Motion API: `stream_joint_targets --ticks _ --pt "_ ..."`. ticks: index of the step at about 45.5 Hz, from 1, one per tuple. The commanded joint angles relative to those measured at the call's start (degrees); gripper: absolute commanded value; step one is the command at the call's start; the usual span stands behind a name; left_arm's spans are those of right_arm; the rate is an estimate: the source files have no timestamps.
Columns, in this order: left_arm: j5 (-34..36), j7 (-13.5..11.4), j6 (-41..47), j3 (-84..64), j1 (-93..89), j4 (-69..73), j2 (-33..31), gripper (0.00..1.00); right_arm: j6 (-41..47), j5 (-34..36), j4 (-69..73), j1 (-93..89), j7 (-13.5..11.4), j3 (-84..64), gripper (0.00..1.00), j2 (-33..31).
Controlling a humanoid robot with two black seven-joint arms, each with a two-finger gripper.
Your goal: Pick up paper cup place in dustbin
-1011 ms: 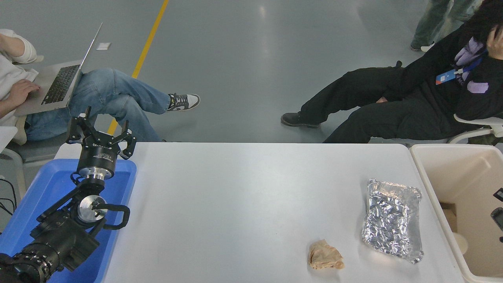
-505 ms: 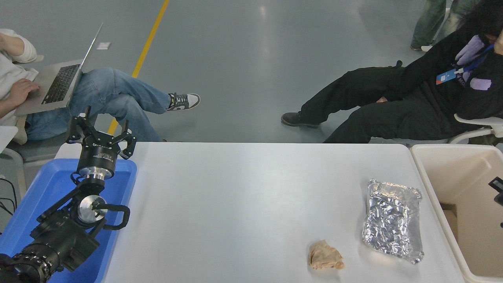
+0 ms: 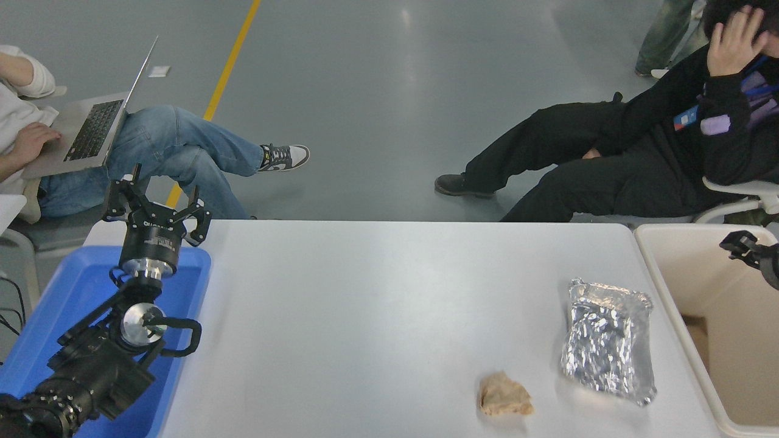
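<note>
Dustbin (image 3: 672, 316) at right edge of frame shows inner walls, floor and a brown object at its left side; the cup seen lying inside it a second ago is out of sight now, so its axis can't be told. Right gripper (image 3: 739, 246), only partly in frame, has risen to the bin's upper right, spread unclear. Left gripper (image 3: 155, 207) parked wide-spread over blue tray (image 3: 67, 292); foil tray (image 3: 608, 340) and brown wad (image 3: 504, 395) unmoved on table (image 3: 365, 316).
</note>
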Motion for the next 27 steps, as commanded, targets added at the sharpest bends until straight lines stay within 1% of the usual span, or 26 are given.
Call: stream_joint_targets --ticks 1,6,10,15,21,27 --pt "0.02 0.00 0.01 0.00 0.00 -0.06 -0.02 0.99 16.03 0.08 6.38 12.96 0.04 -3.58 1.00 0.64" --pt "-0.07 0.00 0.01 0.00 0.00 -0.06 0.07 0.99 30.35 -0.01 6.38 16.91 0.04 -4.54 1.00 3.01" --pt "0.01 0.00 0.01 0.00 0.00 -0.06 -0.02 0.99 36.61 0.08 6.73 20.17 0.04 -5.34 1.00 5.47" --pt "-0.07 0.00 0.01 0.00 0.00 -0.06 0.07 0.99 37.58 -0.27 9.45 24.56 -0.22 -6.13 1.00 9.43" --pt "-0.07 0.00 0.01 0.00 0.00 0.03 0.07 0.99 37.58 -0.71 12.71 31.50 -0.22 -5.96 1.00 11.28" --pt "-0.07 0.00 0.01 0.00 0.00 -0.06 -0.02 0.99 37.58 -0.53 12.97 35.37 -0.14 -5.96 1.00 14.88"
